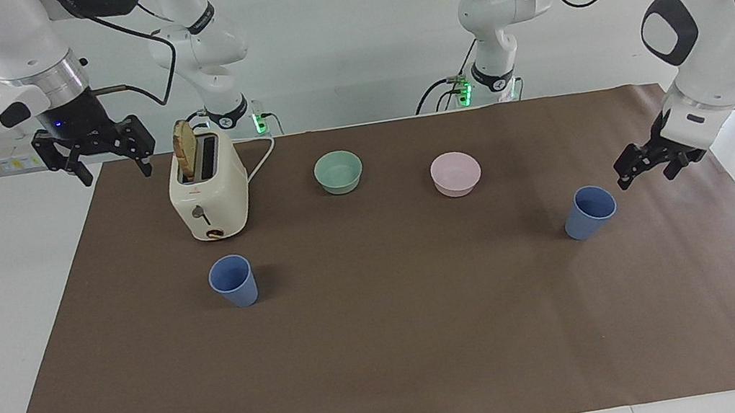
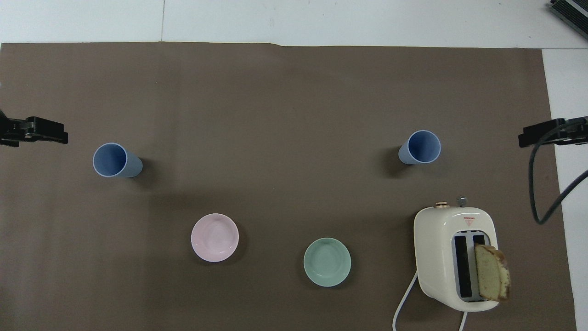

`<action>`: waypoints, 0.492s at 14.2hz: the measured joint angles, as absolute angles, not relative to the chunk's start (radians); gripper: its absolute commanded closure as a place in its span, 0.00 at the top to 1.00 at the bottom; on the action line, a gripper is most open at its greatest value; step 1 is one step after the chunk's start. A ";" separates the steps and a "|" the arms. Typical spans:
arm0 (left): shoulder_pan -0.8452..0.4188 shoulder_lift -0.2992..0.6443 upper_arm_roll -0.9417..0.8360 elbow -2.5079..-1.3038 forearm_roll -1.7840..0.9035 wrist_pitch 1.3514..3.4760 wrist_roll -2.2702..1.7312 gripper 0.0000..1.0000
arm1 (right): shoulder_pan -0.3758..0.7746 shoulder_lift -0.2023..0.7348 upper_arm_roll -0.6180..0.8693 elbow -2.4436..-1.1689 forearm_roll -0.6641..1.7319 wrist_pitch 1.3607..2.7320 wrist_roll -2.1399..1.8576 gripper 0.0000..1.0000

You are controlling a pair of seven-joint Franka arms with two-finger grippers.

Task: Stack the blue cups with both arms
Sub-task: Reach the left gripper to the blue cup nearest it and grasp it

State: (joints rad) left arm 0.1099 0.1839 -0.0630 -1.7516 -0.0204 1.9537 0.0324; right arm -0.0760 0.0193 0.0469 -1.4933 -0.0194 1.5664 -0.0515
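Observation:
Two blue cups stand upright on the brown mat. One cup [image 1: 590, 212] is toward the left arm's end, also in the overhead view [image 2: 112, 160]. The other cup [image 1: 233, 280] is toward the right arm's end, next to the toaster, also in the overhead view [image 2: 420, 147]. My left gripper [image 1: 646, 176] is open and empty, well above the table near the first cup and apart from it; its tip shows in the overhead view [image 2: 46, 132]. My right gripper [image 1: 115, 173] is open and empty, raised over the mat's edge beside the toaster, and waits; its tip shows in the overhead view [image 2: 542, 134].
A cream toaster [image 1: 208, 190] with a bread slice in one slot stands nearer to the robots than the second cup. A mint-green bowl [image 1: 338, 171] and a pink bowl [image 1: 456, 173] sit between the arms. Two slimmer white arms stand at the robots' edge.

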 measured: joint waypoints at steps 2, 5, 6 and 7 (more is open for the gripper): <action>0.111 0.198 -0.063 -1.828 -0.023 2.017 0.027 1.00 | -0.076 0.019 0.047 -1.493 -0.019 1.566 -0.051 1.00; 0.111 0.184 -0.064 -1.910 -0.023 2.047 0.024 1.00 | -0.076 0.019 0.047 -1.493 -0.019 1.566 -0.051 1.00; 0.111 0.176 -0.064 -1.926 -0.023 2.048 0.024 1.00 | -0.076 0.019 0.047 -1.493 -0.019 1.566 -0.051 1.00; 0.111 0.168 -0.064 -1.941 -0.023 2.048 0.024 1.00 | -0.076 0.019 0.047 -1.493 -0.019 1.566 -0.051 1.00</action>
